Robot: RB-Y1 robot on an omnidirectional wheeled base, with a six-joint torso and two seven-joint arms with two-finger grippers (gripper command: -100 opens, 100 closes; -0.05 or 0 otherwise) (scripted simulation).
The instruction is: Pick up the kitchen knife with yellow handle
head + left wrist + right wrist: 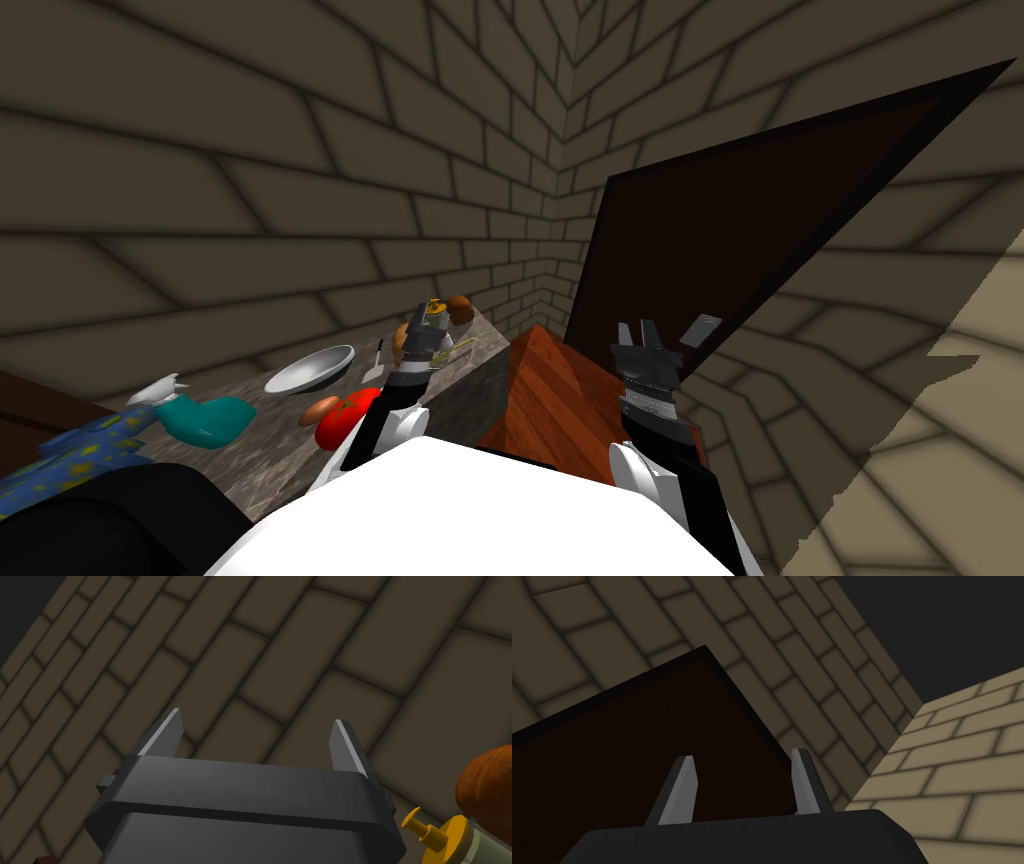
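The counter [262,455] on my left carries a bowl [310,370], a spray bottle [205,420] left of it; the knife [455,347], I think, lies beside my left gripper [257,718].

**No writing to be read**

No word, label, brand, number or sign can be read on any surface. The nearest thing to a mark is a pattern of yellow stars on the blue cloth [62,455] at the left end of the grey counter [255,455]
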